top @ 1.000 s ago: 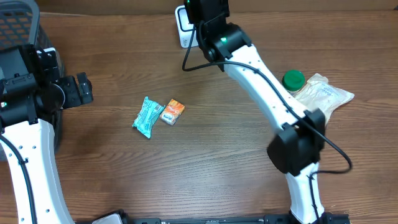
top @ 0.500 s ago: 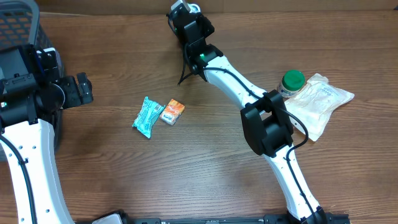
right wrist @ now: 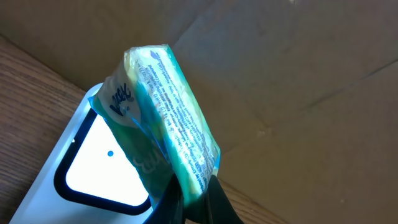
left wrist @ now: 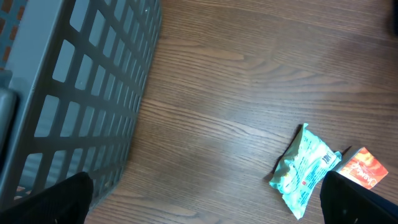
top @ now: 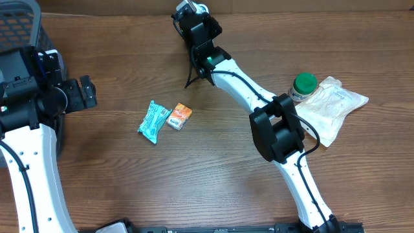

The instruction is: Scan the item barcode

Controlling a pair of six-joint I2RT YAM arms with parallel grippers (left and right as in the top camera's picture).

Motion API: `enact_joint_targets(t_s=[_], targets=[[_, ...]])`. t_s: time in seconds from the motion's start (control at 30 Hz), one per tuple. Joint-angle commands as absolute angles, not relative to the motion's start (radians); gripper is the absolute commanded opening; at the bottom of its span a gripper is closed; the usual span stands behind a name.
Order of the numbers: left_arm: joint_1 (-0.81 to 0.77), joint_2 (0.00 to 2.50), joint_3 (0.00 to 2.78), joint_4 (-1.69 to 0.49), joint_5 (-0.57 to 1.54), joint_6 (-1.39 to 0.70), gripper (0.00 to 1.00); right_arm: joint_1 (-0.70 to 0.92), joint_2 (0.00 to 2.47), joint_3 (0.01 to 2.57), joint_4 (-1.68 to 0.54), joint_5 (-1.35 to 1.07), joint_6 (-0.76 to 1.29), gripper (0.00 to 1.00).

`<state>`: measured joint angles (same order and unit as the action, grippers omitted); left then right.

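The right gripper (right wrist: 193, 202) pinches a crinkly plastic tissue pack (right wrist: 168, 106) right over the glossy, round-cornered scanner (right wrist: 93, 168). Meanwhile the left gripper (left wrist: 208, 199) just hangs wide open by the grey lattice basket (left wrist: 93, 93).

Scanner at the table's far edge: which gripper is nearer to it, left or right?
Right. The right gripper holds a tissue pack just in front of the scanner window. The left gripper is open, far off beside the grey basket.
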<state>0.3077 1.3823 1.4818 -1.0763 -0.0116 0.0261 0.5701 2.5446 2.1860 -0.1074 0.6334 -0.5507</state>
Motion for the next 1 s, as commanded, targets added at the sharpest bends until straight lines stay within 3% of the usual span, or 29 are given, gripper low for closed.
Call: enact_joint_targets(t_s=[0.0, 0.17, 0.37, 0.67, 0.97], targets=[[0.302, 1.386, 1.488, -1.073, -0.003, 0.038, 1.0, 0.579, 2.527, 2.199, -0.107, 0.654, -0.551, 0.04], [0.302, 1.386, 1.488, -1.073, -0.003, 0.038, 1.0, 0.593, 2.483, 2.199, -0.182, 0.654, -0.544, 0.04], [0.302, 1.386, 1.488, -1.073, -0.003, 0.038, 1.0, 0.6, 2.327, 2.199, -0.352, 0.587, -0.326, 0.04], [0.302, 1.386, 1.488, -1.073, -0.003, 0.038, 0.99, 0.559, 1.988, 2.199, -0.928, 0.107, 0.155, 0.04], [0.302, 1.386, 1.488, -1.073, -0.003, 0.038, 0.99, 0.334, 1.866, 2.194, -1.454, 0.032, 0.473, 0.04]])
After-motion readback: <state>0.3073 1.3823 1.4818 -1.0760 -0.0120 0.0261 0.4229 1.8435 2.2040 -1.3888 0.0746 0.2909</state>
